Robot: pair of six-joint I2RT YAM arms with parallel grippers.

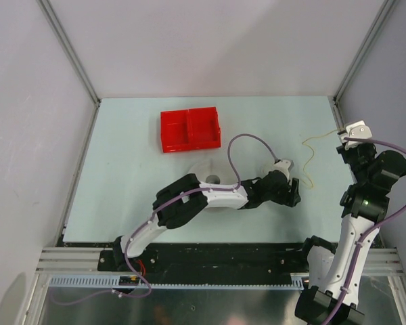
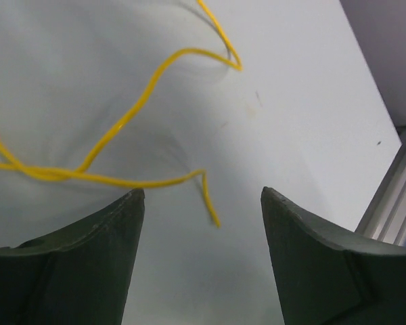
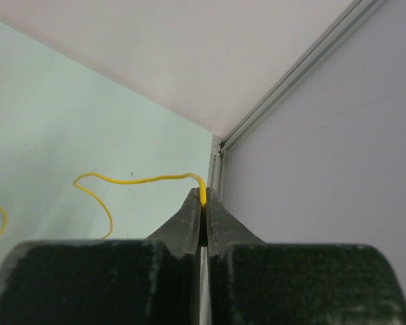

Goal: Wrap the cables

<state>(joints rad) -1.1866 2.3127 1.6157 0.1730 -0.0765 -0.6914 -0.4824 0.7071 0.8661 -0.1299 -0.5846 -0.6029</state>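
**One end pinned, one end loose**

My right jaws are shut tight on one end of the thin, kinked yellow wire, up by the far right corner; I judge that this anchors it for winding. My left jaws stand open and empty (nothing between them), low over the pale tabletop. The wire's loose end lies just ahead, ready to catch.
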